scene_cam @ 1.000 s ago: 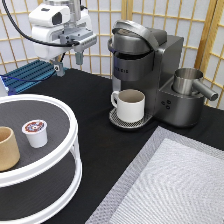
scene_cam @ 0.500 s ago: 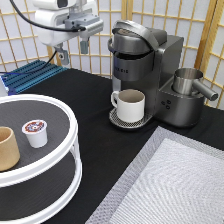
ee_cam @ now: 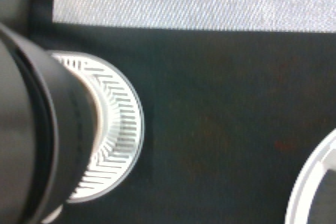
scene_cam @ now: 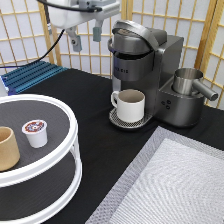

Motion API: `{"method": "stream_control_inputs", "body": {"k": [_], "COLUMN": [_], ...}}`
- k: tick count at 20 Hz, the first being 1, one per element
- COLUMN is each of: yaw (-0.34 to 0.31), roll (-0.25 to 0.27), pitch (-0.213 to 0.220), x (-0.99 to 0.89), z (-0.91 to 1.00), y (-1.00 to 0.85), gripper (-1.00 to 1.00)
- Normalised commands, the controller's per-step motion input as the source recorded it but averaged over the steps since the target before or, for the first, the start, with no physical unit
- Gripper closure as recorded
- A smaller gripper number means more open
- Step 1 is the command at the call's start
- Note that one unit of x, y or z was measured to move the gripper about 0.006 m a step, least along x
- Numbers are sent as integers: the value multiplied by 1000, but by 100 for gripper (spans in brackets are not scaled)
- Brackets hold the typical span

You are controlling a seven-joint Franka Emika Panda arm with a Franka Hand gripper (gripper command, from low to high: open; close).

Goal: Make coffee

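Note:
The coffee pod (scene_cam: pixel 35 132), small and white with a brown-and-red foil top, stands on the upper tier of a round white two-tier stand (scene_cam: pixel 70 125) at the exterior view's left. The grey coffee machine (scene_cam: pixel 150 75) stands at the top centre with its lid closed, and a white handled mug (scene_cam: pixel 130 105) sits on its drip tray (scene_cam: pixel 116 120). My gripper (scene_cam: pixel 86 38) hangs open and empty high at the top left, just left of the machine's lid and far from the pod. The wrist view shows the drip tray's grille (ee_cam: pixel 112 130) and the stand's white rim (ee_cam: pixel 311 180).
A tan handleless cup (scene_cam: pixel 7 148) stands beside the pod on the stand. A metal jug (scene_cam: pixel 187 82) sits at the machine's right. A grey woven mat (scene_cam: pixel 175 185) covers the bottom right. A blue rack (scene_cam: pixel 30 76) lies at the left, before a paper screen.
My gripper has risen and moved to the exterior view's right, towards the coffee machine's lid. The pod, mug and cup have not moved.

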Motion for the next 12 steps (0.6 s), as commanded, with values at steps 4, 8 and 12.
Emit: {"method": "stream_control_inputs", "body": {"k": [4,8,12], "yaw": [-45,-61,-38], "roll": [91,69,60], "pitch": [145,120,93], "x": [849,726,481], "z": [541,286,149], "y": [63,139,181], "gripper": [-100,-100,-100]}}
